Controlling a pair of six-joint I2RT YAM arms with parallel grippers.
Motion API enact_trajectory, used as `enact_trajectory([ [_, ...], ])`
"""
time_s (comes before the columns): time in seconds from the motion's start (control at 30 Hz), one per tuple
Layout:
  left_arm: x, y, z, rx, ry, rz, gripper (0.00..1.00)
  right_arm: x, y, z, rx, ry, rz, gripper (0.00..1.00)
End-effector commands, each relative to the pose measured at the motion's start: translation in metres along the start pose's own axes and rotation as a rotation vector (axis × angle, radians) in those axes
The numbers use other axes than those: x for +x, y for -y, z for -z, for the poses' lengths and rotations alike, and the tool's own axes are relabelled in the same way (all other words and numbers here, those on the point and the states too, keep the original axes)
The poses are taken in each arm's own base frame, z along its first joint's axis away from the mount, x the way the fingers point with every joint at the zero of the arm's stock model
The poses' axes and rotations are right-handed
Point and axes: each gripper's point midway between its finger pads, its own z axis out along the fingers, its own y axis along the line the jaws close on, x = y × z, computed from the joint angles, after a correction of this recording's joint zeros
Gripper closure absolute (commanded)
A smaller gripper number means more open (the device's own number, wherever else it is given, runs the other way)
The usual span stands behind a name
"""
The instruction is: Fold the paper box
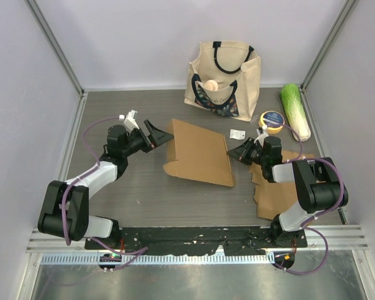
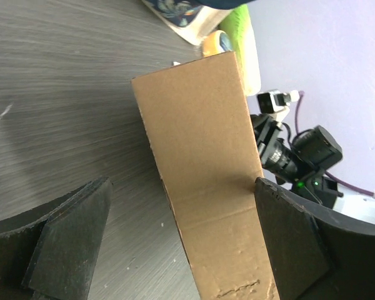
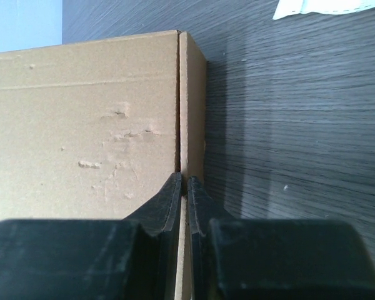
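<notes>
Top external view: the paper box (image 1: 199,153) is seen near the middle of the bench (image 1: 112,206), between the two arms, as a broad brown panel with small tabs sticking out along its near-left edge. The fold is judged to be only partly done: in the right wrist view a narrow side wall is turned against the main panel at a seam, but the tabs are not tucked and no closed box shape has been formed. More blank cardboard sheets (image 1: 276,195) lie under the right arm (image 1: 303,181).

The left arm (image 1: 94,175) is reached out from its base, with the wrist aimed rightward at the box's far-left corner. The left jaws are spread wide with nothing held; in the left wrist view the panel runs up between them, close against one side. The right arm is folded tightly, with the wrist pointed leftward. The right jaws are pinched almost shut on the thin cardboard edge at the box's right side.
</notes>
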Motion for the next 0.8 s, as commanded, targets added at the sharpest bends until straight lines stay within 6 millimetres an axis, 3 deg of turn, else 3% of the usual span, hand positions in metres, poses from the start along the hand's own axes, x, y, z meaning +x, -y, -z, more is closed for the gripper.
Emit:
enact_trajectory([
  [0.0,0.018,0.024,-0.009,0.12,-0.066,-0.086,0.0,0.013,0.01,0.002,0.037,-0.035,0.004,0.88],
  [0.3,0.024,0.037,-0.008,0.153,-0.086,-0.076,0.02,0.016,0.008,0.001,0.033,-0.043,0.011,0.89],
  [0.5,0.031,0.074,-0.01,0.233,-0.1,-0.062,0.06,0.031,-0.011,-0.012,0.014,-0.104,0.079,0.89],
  [0.7,0.031,0.068,-0.001,0.161,-0.09,-0.037,0.0,0.032,-0.02,-0.011,0.029,-0.109,0.126,0.88],
  [0.77,0.039,0.054,0.004,0.097,-0.099,-0.02,0.0,0.033,-0.023,-0.012,0.039,-0.114,0.146,0.88],
])
